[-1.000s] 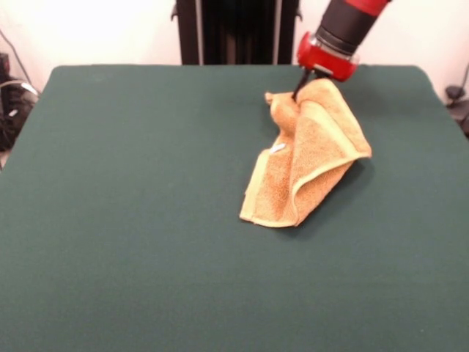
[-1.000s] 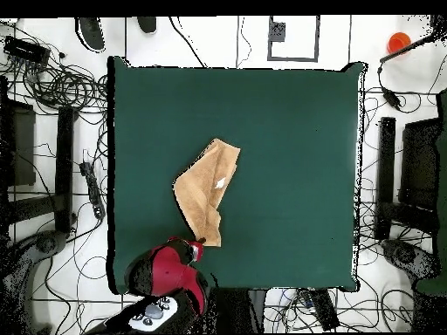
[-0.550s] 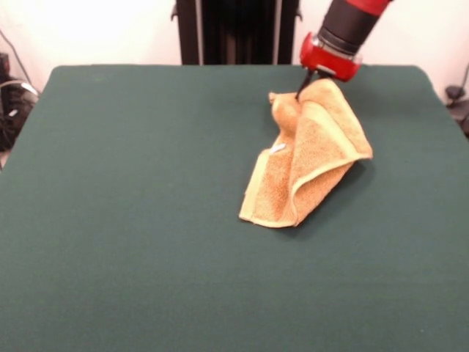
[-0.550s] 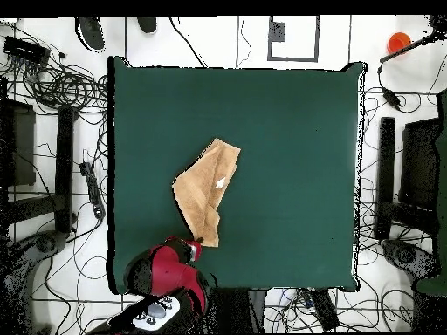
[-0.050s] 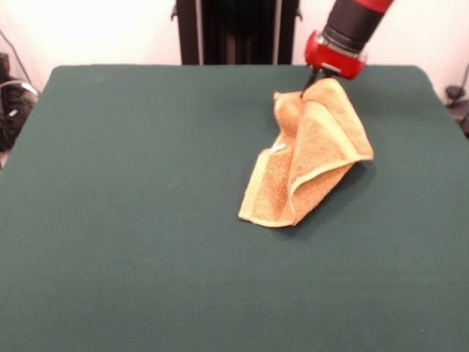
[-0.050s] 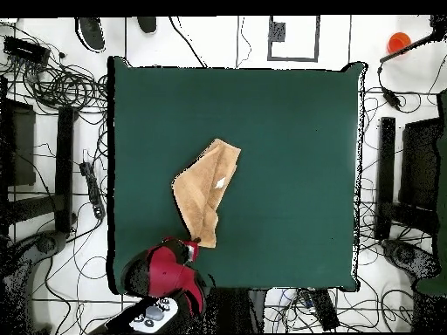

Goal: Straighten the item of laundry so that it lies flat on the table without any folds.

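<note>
The item of laundry (image 5: 311, 158), an orange-tan towel with paler border bands and a small white tag, lies folded over itself right of the middle of the dark green table (image 5: 146, 220). Its far corner is raised and pinched in my gripper (image 5: 314, 83), which is shut on it. From there the cloth slopes down, and its near end rests on the felt. In the overhead view the towel (image 6: 206, 190) runs diagonally, with the gripper (image 6: 194, 246) at its lower end near the table's (image 6: 288, 131) bottom edge.
Cables and equipment lie on the floor all round the table in the overhead view. A small orange object (image 6: 399, 41) sits off the table at the top right. Dark upright posts (image 5: 238, 29) stand behind the table's far edge.
The gripper has drawn slightly to the right in the front view, taking the held corner with it. The towel's near end has hardly moved.
</note>
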